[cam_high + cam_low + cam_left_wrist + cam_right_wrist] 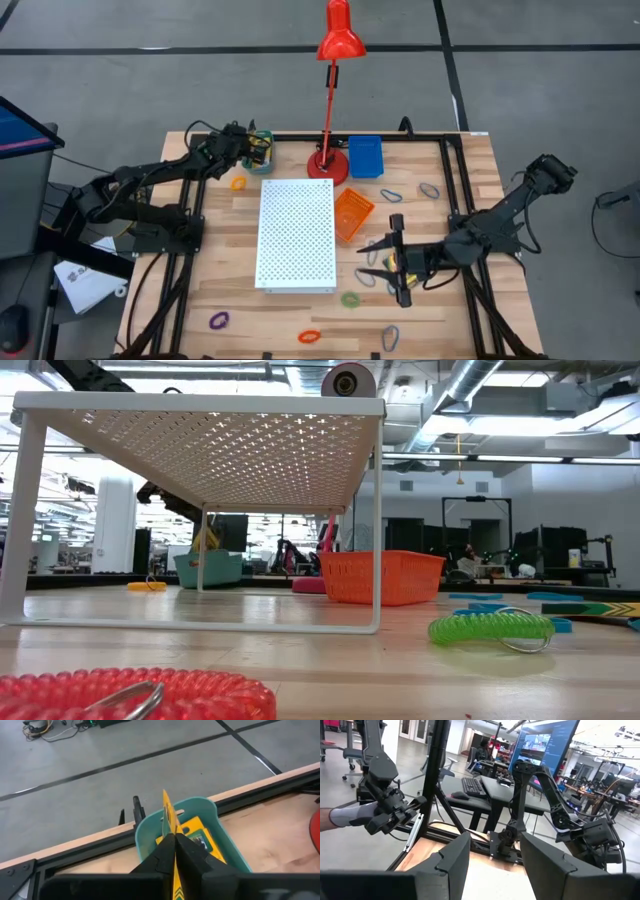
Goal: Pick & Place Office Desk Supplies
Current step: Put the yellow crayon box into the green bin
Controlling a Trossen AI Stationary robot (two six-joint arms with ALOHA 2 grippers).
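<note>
On wooden table (300, 310), scattered loops (218, 321), concrete floor beyond

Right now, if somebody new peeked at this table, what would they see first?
Probably the tall red desk lamp at the table's far edge, and the big white perforated board in the middle. Next, the left claw, shut on a flat yellow box held over the teal bin at the far left corner.
</note>
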